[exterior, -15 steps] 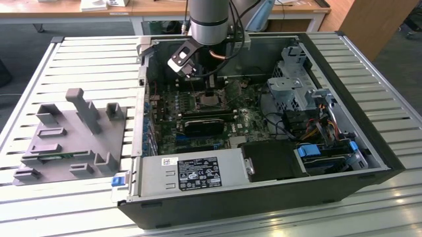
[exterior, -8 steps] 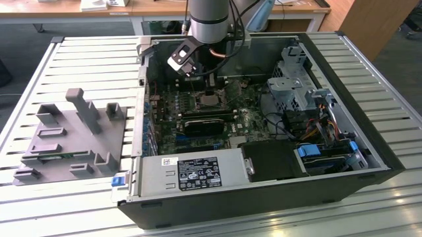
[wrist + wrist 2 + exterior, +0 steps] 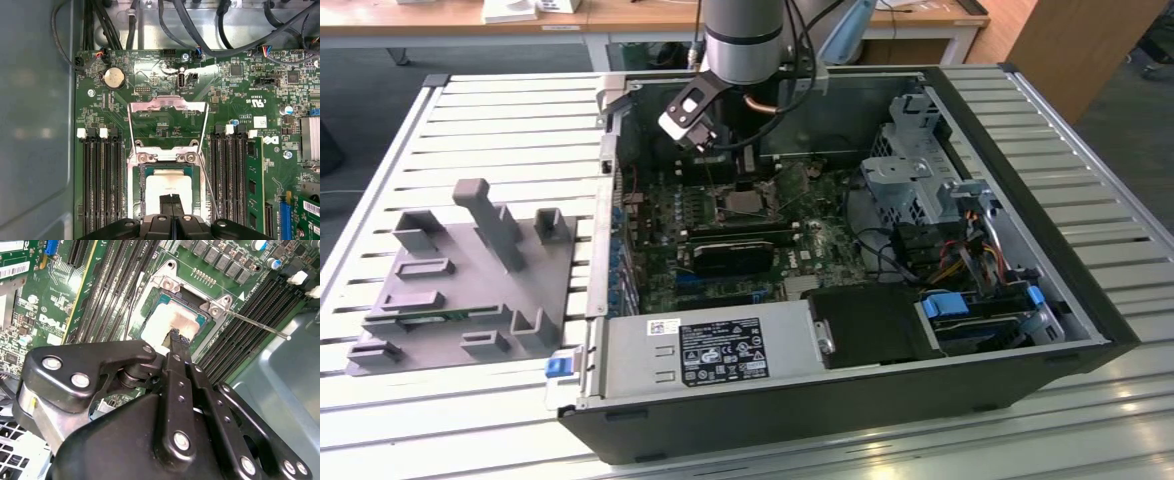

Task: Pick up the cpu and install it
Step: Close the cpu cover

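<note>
From the first wrist view my claw (image 3: 171, 198) has its fingers pressed together, pinching nothing, tips over the cpu (image 3: 169, 181). The cpu lies flat in the motherboard (image 3: 240, 100) socket, just above centre in the exterior view. To the right of it the load plate (image 3: 167, 103) stands flipped open.

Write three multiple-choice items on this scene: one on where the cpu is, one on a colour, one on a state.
1. Where is the cpu? A on the table; B in the motherboard socket; C on the power supply.
2. What colour is the fixture beside the case? A red; B grey; C yellow.
3. How is the socket's load plate? A folded open; B shut over the chip; C missing.
Key: 1 B, it lies within the socket frame; 2 B, grey plastic in the exterior view; 3 A, it stands back off the cpu.
</note>
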